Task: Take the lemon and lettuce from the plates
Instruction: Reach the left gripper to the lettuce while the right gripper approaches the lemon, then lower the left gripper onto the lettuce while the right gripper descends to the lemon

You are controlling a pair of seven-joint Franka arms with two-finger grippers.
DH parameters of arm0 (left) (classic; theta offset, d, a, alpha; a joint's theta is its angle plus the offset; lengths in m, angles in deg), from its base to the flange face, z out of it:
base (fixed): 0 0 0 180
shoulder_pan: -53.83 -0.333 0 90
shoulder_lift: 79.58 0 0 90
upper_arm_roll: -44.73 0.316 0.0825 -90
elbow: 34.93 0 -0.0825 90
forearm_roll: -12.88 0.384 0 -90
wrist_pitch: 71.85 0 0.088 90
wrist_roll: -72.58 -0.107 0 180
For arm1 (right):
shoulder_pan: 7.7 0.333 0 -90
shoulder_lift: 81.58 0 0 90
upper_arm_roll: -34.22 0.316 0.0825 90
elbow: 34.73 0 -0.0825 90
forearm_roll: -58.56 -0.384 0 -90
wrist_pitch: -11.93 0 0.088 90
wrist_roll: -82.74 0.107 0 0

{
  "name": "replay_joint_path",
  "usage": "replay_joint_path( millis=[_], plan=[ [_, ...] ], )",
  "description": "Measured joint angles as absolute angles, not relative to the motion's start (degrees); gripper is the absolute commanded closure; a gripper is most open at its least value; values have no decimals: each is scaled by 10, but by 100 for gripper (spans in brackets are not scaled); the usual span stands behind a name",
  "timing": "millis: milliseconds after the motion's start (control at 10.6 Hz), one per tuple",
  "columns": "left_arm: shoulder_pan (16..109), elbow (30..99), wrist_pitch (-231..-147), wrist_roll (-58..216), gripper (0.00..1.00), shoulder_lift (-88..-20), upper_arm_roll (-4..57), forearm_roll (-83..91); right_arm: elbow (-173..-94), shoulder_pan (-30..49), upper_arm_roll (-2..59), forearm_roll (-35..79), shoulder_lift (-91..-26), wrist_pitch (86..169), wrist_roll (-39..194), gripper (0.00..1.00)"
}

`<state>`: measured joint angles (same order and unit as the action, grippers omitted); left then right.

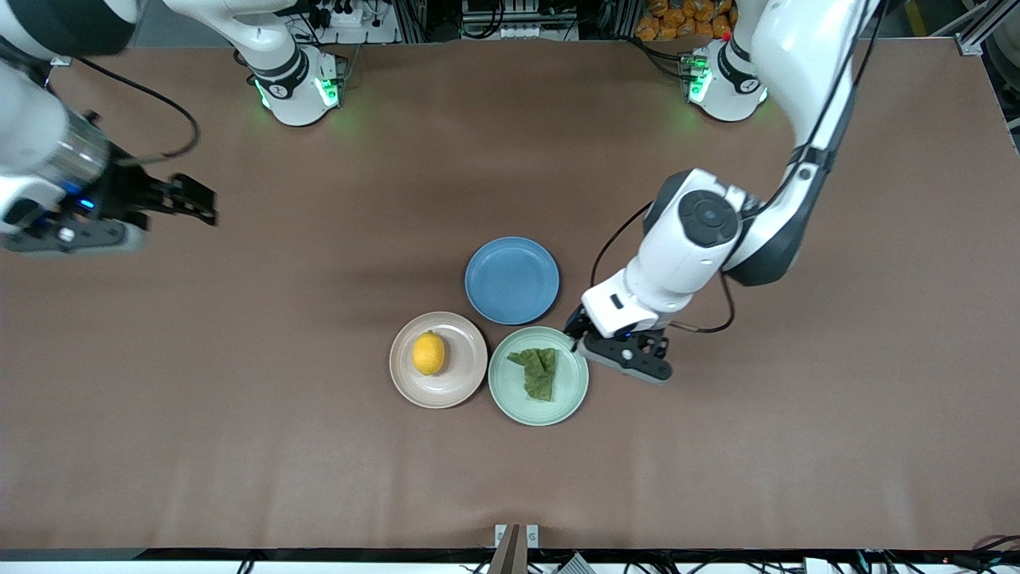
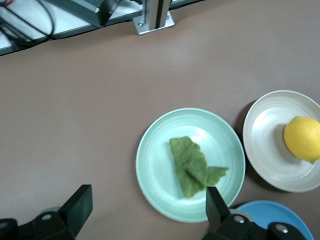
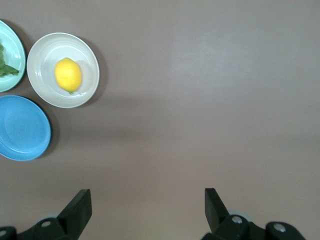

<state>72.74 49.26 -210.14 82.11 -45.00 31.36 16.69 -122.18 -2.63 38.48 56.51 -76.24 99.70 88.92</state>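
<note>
Right, view by view:

Front / plates: beige plate (image 1: pixel 458 387) and mint plate (image 1: pixel 562 402) sat side by side, rims almost touching, mint one toward the left arm's end; blue plate (image 1: pixel 511 280) farther from the camera, tucked just beside both
Front / lemon (image 1: pixel 429 353): lay on the beige plate, slightly off centre
Front / lettuce (image 1: pixel 540 371): lay crumpled in the middle of the mint plate
Front / left gripper (image 1: pixel 575 333): well above the mint plate's rim, on the side toward the left arm's end; fingers mostly hidden under the wrist; nothing held
Front / right gripper (image 1: pixel 209 204): up over bare table (image 1: pixel 239 446) toward the right arm's end, well apart from the plates; arm moving

Left wrist / jaws: fingers (image 2: pixel 77 207) spread wide, nothing between them
Left wrist / lettuce (image 2: pixel 192 166): on the mint plate (image 2: pixel 150 165), one fingertip overlapping that plate's edge in the picture; no contact
Left wrist / lemon (image 2: pixel 303 138): on the beige plate (image 2: pixel 265 150); blue plate (image 2: pixel 260 212) only partly in view

Right wrist / jaws: fingers (image 3: pixel 80 206) wide apart, empty, bare table (image 3: pixel 200 100) below
Right wrist / lemon (image 3: pixel 68 74): on the beige plate (image 3: pixel 42 80); blue plate (image 3: pixel 22 127) beside it; mint plate (image 3: pixel 12 55) cut off at the edge, a scrap of lettuce (image 3: pixel 5 67) showing
</note>
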Motion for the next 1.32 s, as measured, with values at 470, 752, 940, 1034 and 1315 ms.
replay_joint_path(
  millis=[470,752,940,1034,1315],
  plan=[
    [761,493,-2238,821,0,-363,314,167,-1254,-17,423,530,-708,1075,961,0],
    [779,494,-2334,821,0,-296,318,168,-1272,-1,437,529,-688,1116,1021,0],
    [781,494,-2363,821,0,-268,320,168,-1275,21,442,529,-671,1148,1052,0],
    [781,493,-2365,821,1,-263,322,168,-1276,33,442,529,-659,1172,1070,0],
    [781,491,-2365,821,11,-262,322,168,-1278,67,443,531,-613,1245,1091,0]
  ],
)
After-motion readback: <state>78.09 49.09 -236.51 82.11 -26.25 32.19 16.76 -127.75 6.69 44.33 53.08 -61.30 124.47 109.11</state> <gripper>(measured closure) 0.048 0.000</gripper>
